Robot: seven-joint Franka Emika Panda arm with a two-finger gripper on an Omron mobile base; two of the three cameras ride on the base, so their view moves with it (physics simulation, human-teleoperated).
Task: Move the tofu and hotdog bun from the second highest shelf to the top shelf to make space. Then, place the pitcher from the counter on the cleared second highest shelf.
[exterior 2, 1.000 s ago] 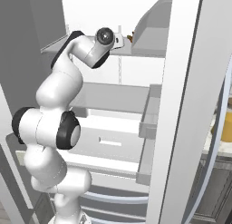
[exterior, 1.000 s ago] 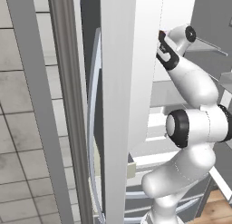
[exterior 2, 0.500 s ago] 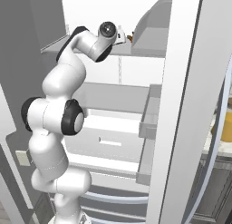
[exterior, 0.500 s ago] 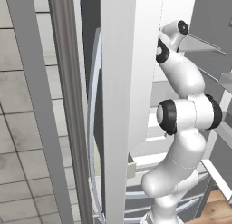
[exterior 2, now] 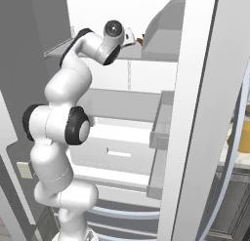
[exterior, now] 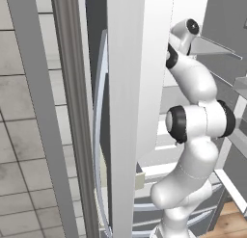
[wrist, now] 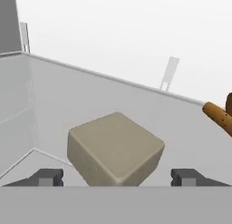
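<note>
The tofu (wrist: 115, 148), a pale beige block, rests on the top shelf (wrist: 90, 96) between my fingertips in the hand view. My gripper (wrist: 118, 175) is open, with a gap between each finger and the block's sides. One tan-brown end of the hotdog bun (wrist: 217, 116) pokes in from the right on the same shelf. In the right base view my arm reaches up to the top shelf (exterior 2: 161, 53), where the gripper (exterior 2: 131, 37) sits beside a brown bit of the bun (exterior 2: 141, 40).
The fridge's white centre post (exterior 2: 188, 113) and open door (exterior: 125, 112) flank the arm. Below the hand are a lower shelf (exterior 2: 122, 101) and a white drawer (exterior 2: 117, 147). An orange shape (exterior 2: 242, 137) shows past the door at the right edge.
The fingers have spread apart from the tofu, which now stands free on the shelf. The arm's upper links have swung higher and closer to the shelf.
</note>
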